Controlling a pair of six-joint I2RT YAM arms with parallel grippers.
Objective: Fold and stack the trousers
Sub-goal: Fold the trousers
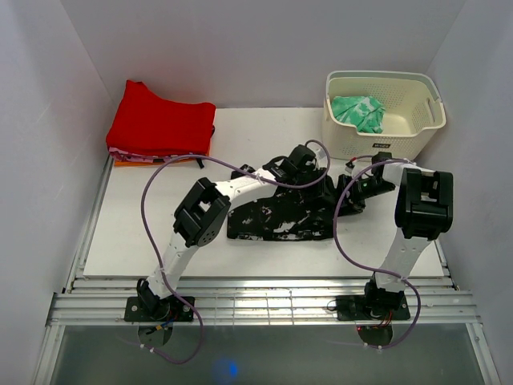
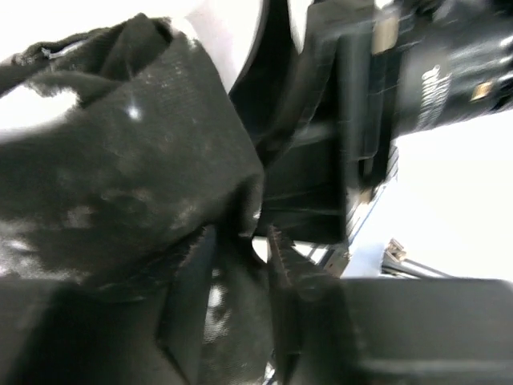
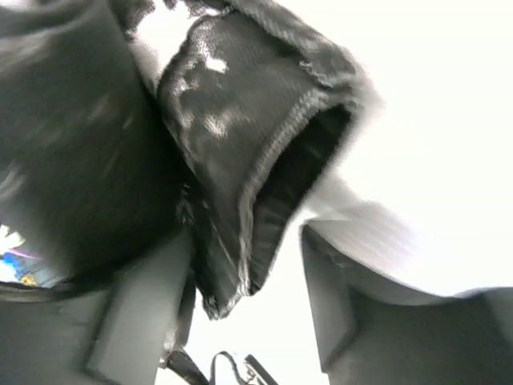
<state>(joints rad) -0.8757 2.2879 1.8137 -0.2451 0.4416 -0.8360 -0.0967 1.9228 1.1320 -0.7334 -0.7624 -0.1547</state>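
Your trousers (image 1: 280, 216) lie bunched mid-worktop (image 1: 144, 233). Your right claw (image 3: 244, 241) stands open, a hem hanging loose between its fingers. Your left claw (image 2: 239, 241) is narrowly parted around cloth; you can't tell if it grips.

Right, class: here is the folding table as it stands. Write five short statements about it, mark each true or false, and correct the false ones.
1. The trousers lie near the middle of the table. True.
2. The green cloth lies on top of the red garment. False: it lies inside the basket.
3. The basket stands at the far right of the table. True.
4. Both arms reach for the red garment. False: the left gripper and the right gripper are both at the trousers.
5. The right gripper's fingers stand apart, with trouser cloth hanging between them. True.
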